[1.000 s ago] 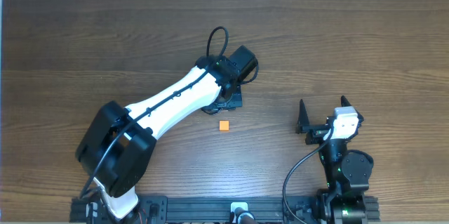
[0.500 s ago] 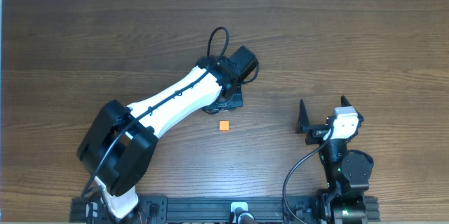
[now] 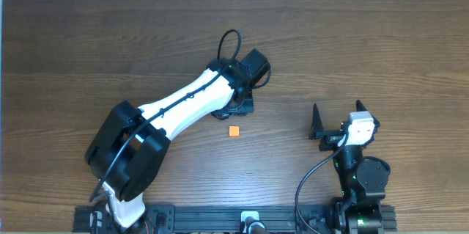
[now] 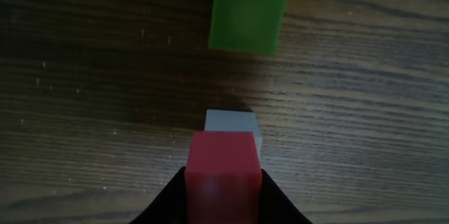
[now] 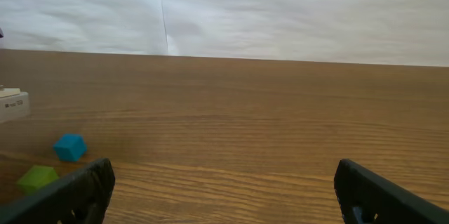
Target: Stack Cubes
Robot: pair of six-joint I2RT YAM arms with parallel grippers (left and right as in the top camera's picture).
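Barely anything has shifted in the last second: the left arm's big shoulder housing has crept a touch further up the table point(image 3: 381, 36), while its wrist has stayed put. The orange cube point(image 3: 234, 132) and the right arm haven't budged.

From the wrist camera you can see the left gripper point(image 4: 223, 182) closed snugly on a red cube point(image 4: 222, 164), one finger on each side of it. Directly under it sits a grey cube point(image 4: 235, 122), with one strip of its top face poking out on the side toward the green cube point(image 4: 248, 12), which lies well apart on the bare wood. I can't tell whether red is already resting on grey or hanging just above it.

The right gripper point(image 3: 337, 109) is parked near its base with its fingers spread wide and nothing between them. A blue cube point(image 5: 69, 147) shows off to its side.

The worry, to my eye, is that overlap. The red cube doesn't look squarely centred on the grey one, so if the fingers let go now it might land on an edge and topple off. Pressing down off-centre could also skid the grey cube along the smooth wood, and fingers opening low might clip it.
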